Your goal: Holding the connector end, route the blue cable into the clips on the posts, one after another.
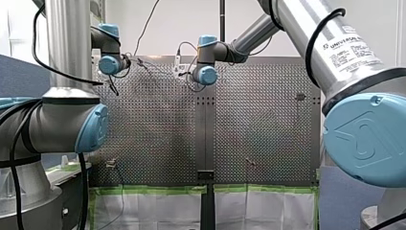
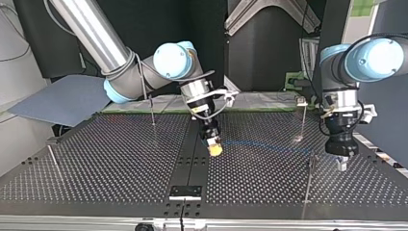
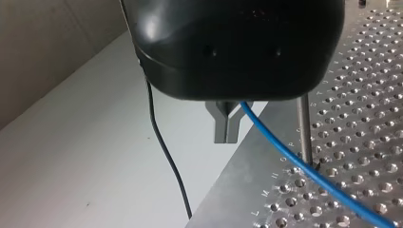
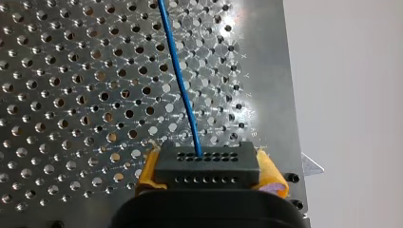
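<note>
Connector (image 4: 206, 164) clamped between the yellow pads of my right claw (image 4: 209, 175).
From it the blue cable (image 4: 178, 71) runs straight ahead, low over the tabletop (image 4: 71, 95), toward my left claw (image 3: 226, 128). That claw's metal tips meet; the cable emerges at their crook, but a grip on it cannot be confirmed. A post (image 3: 304, 126) stands just beside the cable there, nearer my left arm than my right.

My right silver-and-blue arm (image 2: 103, 41) slants down from the top view's left, its yellow-padded pincer (image 2: 215, 148) clamped on a black connector block (image 4: 206, 164). My left arm (image 2: 373, 57) hangs upright at the right, its black pincer (image 2: 341, 162) with metal fingertips (image 3: 219, 130) closed together.
</note>
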Robot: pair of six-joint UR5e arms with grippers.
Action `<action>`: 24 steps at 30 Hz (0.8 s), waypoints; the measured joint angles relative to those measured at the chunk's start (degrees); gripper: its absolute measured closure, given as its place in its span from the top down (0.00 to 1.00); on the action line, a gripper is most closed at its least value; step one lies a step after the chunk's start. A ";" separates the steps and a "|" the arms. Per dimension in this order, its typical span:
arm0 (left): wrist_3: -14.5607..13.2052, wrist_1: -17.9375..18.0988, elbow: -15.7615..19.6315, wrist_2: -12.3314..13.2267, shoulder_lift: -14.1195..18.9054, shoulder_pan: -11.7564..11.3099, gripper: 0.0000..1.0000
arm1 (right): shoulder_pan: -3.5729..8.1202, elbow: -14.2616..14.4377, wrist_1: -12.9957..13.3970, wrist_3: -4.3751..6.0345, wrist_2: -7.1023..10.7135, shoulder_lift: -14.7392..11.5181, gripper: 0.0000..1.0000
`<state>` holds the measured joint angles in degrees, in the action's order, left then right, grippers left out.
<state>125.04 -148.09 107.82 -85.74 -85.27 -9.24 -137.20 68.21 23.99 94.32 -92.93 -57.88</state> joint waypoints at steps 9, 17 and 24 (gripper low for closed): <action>2.83 2.57 0.00 2.89 -1.00 -0.36 0.00 | 0.57 -0.37 0.02 0.00 0.06 0.14 0.00; 4.68 4.55 0.00 3.93 -1.60 -1.02 0.00 | 1.04 -1.08 -0.06 0.00 0.09 0.17 0.00; 6.81 6.23 -0.01 5.22 -2.66 -2.17 0.00 | 1.41 -1.47 -0.07 0.00 0.09 0.19 0.00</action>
<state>131.85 -141.86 107.81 -80.52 -87.92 -11.41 -135.78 66.73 23.92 94.33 -92.84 -57.69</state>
